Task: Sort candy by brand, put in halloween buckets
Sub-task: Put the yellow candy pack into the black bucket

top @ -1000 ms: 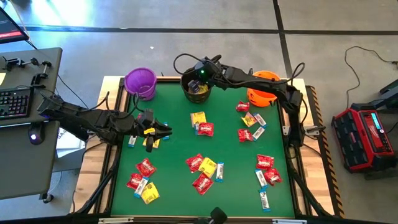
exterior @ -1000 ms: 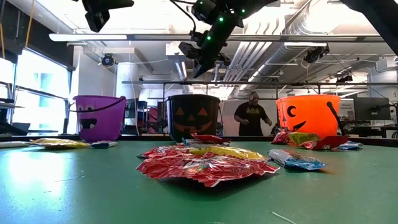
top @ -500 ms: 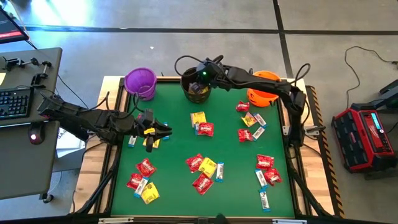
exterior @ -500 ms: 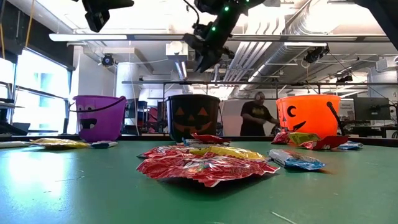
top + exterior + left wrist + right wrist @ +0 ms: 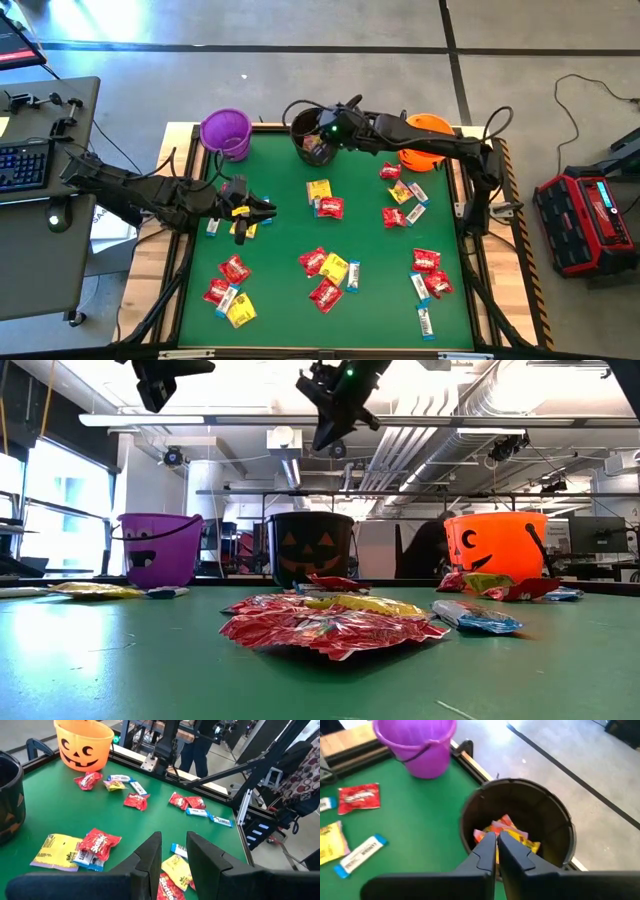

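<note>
Sorting is partly done: yellow packets [image 5: 507, 834] already lie in the black bucket [image 5: 312, 137] at the far edge of the table [image 5: 280, 300], between the purple bucket [image 5: 225, 131] at the far left corner and the orange bucket [image 5: 424, 140] toward the far right. Much candy is left on the green top: red packets [image 5: 327, 295], yellow ones and white-and-blue bars [image 5: 426, 322], in mixed clusters near the middle, the left front and the right side.

The right gripper [image 5: 496, 845] hangs above the black bucket's mouth with its fingers closed and nothing between them, so its drop looks finished. A good next move, I judge, is to lift clear of the rim before swinging away, so the light pail is not knocked. It should then choose a packet lying apart from its neighbours, since overlapping wrappers invite a double pick.

The left gripper [image 5: 173, 857] hovers above the table's left side, its fingers a little apart with nothing visible between them. A yellow packet [image 5: 247, 230] lies just beneath it in the high view. Coming straight down and pinching the wrapper across its middle should limit slipping on the glossy film.
</note>
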Motion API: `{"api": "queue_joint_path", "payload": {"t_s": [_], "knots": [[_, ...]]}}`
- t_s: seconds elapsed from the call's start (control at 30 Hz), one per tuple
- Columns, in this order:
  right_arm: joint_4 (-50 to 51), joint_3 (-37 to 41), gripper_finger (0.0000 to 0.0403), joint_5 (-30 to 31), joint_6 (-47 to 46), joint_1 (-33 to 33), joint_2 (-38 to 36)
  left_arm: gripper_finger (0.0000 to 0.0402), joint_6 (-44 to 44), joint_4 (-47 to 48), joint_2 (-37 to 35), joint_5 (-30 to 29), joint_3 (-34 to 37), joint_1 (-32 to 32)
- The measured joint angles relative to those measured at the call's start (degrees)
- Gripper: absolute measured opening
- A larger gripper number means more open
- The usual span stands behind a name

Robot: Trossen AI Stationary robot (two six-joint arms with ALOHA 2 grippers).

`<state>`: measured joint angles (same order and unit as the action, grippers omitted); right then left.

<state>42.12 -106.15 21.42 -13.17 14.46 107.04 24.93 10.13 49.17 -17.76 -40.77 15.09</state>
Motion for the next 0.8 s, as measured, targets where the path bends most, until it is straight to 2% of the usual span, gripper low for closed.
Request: {"api": "queue_joint_path", "payload": {"t_s": [0.8], "knots": [[1.19,0.11,0.0,4.82,-5.03,-9.79,0.0,0.008,-0.05,-0.07,0.0,0.0,0.0,0.0]]}}
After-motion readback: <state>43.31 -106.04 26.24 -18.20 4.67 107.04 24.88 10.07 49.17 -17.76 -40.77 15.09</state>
